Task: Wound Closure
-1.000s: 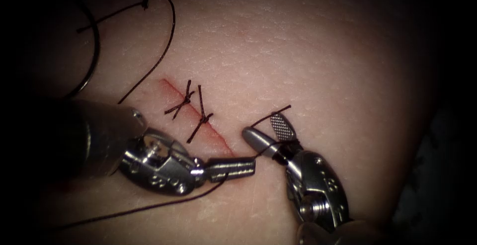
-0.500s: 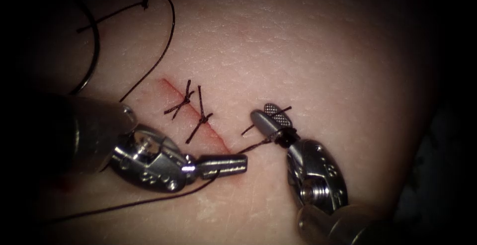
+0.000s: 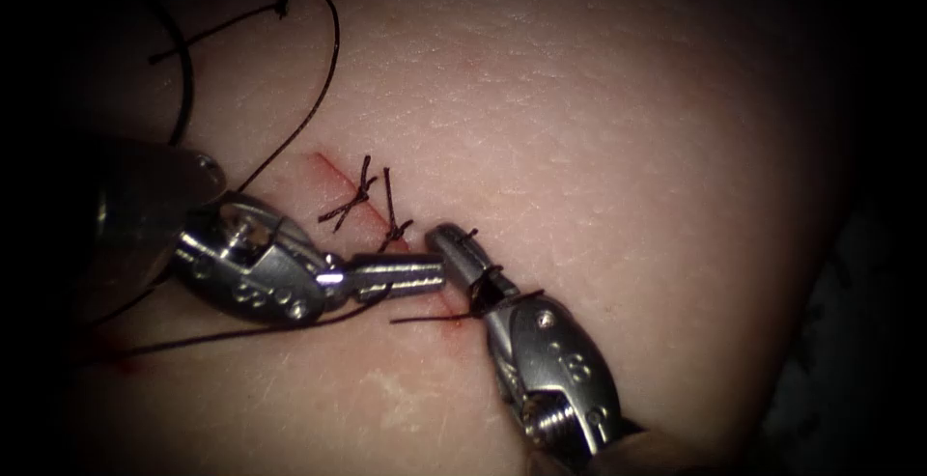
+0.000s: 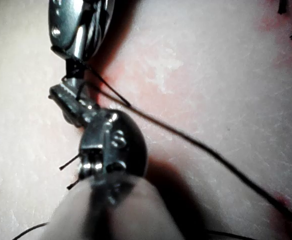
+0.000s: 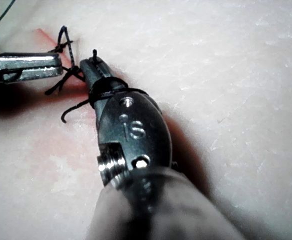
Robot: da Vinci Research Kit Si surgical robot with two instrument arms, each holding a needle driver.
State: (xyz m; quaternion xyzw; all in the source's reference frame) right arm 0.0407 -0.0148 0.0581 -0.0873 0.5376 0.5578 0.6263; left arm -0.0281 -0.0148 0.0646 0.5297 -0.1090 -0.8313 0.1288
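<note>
Pale tissue (image 3: 599, 128), with cut (image 3: 333, 169) running diagonally toward the jaw tips. Two knots (image 3: 362, 189) tied across the cut just beyond the left tool's fingertips (image 3: 425, 273). Loose thread (image 3: 328, 61) looped on the surface well beyond both tools. Red fluid (image 3: 126, 365) smeared behind the left tool.

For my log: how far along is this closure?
Done: two knotted stitches cross the cut. In hand: left pincer shut on the thread, right pincer shut on its short end, thread looped around it. Needle lies free on tissue, left of the cut. Remaining: the knot at the cut's lower end.
</note>
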